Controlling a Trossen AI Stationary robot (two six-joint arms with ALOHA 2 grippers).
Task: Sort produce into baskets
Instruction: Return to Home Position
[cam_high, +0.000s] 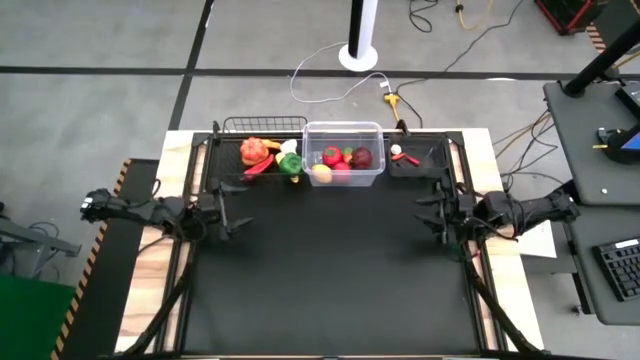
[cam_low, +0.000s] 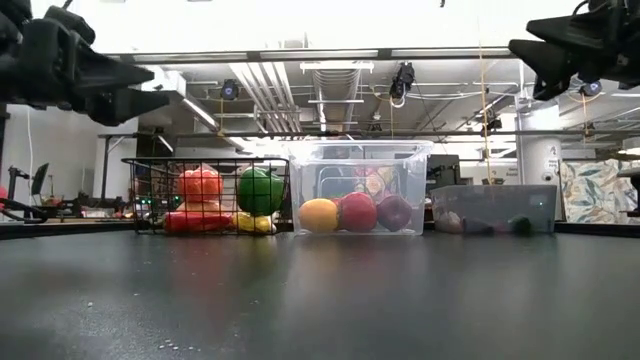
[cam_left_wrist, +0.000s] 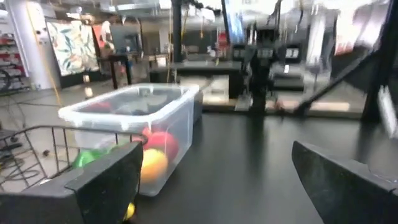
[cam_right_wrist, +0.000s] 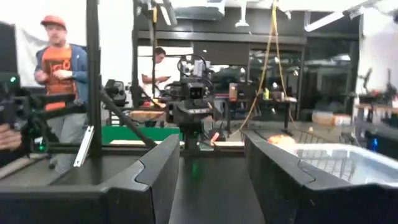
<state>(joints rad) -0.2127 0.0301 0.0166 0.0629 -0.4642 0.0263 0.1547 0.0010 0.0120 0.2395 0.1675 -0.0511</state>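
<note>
Left gripper (cam_high: 241, 214) and right gripper (cam_high: 424, 213), both spread and empty, hover short of the clear bin (cam_high: 344, 126), one each side. Produce (cam_high: 335, 158) lies in that bin and the adjoining wire basket (cam_high: 262, 122); the dark tray (cam_high: 433, 160) flanks it opposite.

High cam: overhead, straight down, far enough back for the whole tabletop (cam_high: 330, 290) plus left arm (cam_high: 140, 212) and right arm (cam_high: 525, 210). Low cam: at tabletop height, level, facing the row of wire basket (cam_low: 150, 200), clear bin (cam_low: 360, 160), dark tray (cam_low: 480, 200). Wrist cams face each other across the tabletop. Both catch the clear bin, the left one close up.
</note>
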